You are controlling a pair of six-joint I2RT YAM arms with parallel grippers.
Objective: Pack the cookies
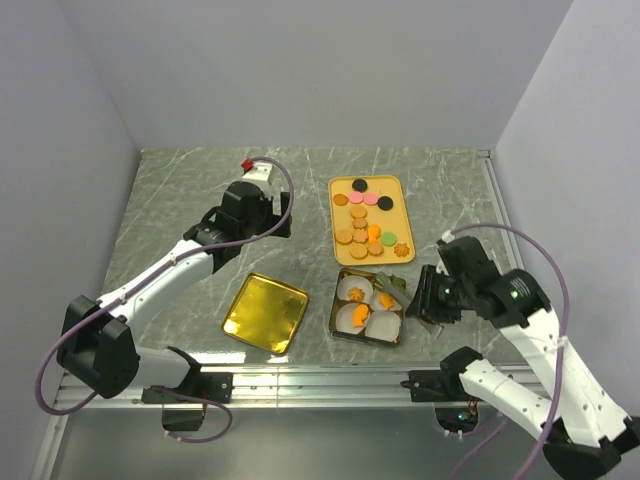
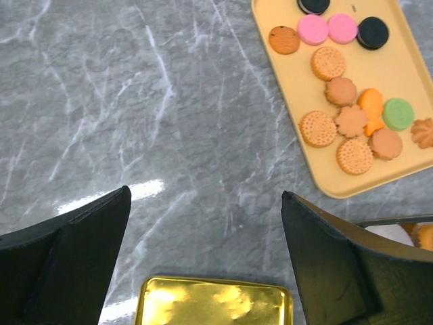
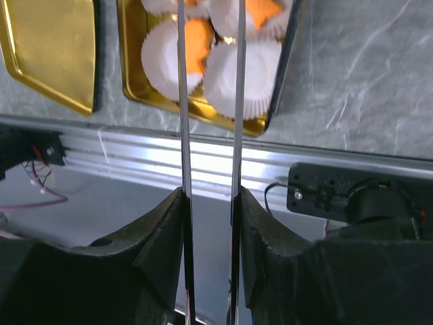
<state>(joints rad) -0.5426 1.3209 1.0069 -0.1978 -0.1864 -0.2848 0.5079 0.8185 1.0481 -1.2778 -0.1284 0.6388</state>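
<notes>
Several cookies in tan, orange, pink, green and black lie on a tan tray, also in the left wrist view. A gold tin holds white paper cups, some with orange cookies in them, as the right wrist view also shows. My right gripper is shut on metal tongs, whose blades reach over the tin's cups; their tips are out of the right wrist view. My left gripper is open and empty above bare table, left of the tray.
A gold lid lies upside down left of the tin, just below the left gripper and at the left of the right wrist view. The table's aluminium front rail runs close under the tin.
</notes>
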